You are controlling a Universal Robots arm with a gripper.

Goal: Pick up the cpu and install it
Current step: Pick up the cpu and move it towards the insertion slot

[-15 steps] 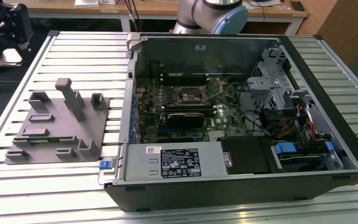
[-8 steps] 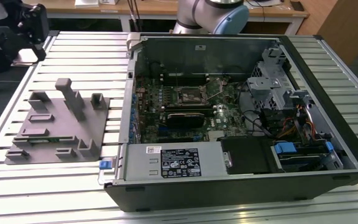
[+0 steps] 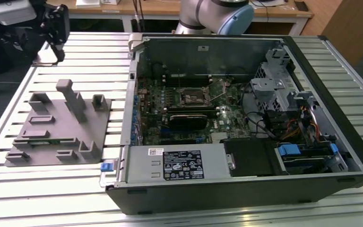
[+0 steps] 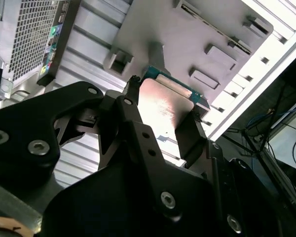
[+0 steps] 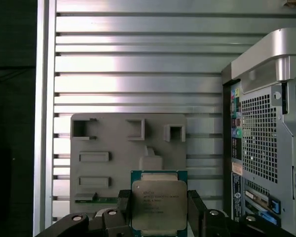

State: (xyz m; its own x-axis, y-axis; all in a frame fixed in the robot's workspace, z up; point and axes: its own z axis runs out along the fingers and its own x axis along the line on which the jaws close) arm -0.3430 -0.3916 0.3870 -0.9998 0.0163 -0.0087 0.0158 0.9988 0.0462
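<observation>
The cpu (image 5: 158, 203) is a small square chip with a pale metal top on a green edge, and my gripper (image 5: 159, 207) is shut on it, one black finger (image 5: 124, 201) on each side. In the second wrist view the cpu (image 4: 163, 103) shows its shiny face between the gripper (image 4: 163, 119) fingers, held in the air above the grey fixture (image 4: 197, 29). In the exterior view the gripper (image 3: 54, 53) hangs high at the far left corner of the table, beyond the fixture (image 3: 55, 137). The dark socket frame (image 3: 191, 97) lies on the motherboard inside the open case.
The open computer case (image 3: 332, 156) fills the exterior view's right half, with a black heatsink block (image 3: 191, 119), drive cages and cables inside. The case's rear panel (image 5: 261, 138) stands beside the fixture (image 5: 128, 148). The slatted metal table (image 3: 74, 56) ends at the left.
</observation>
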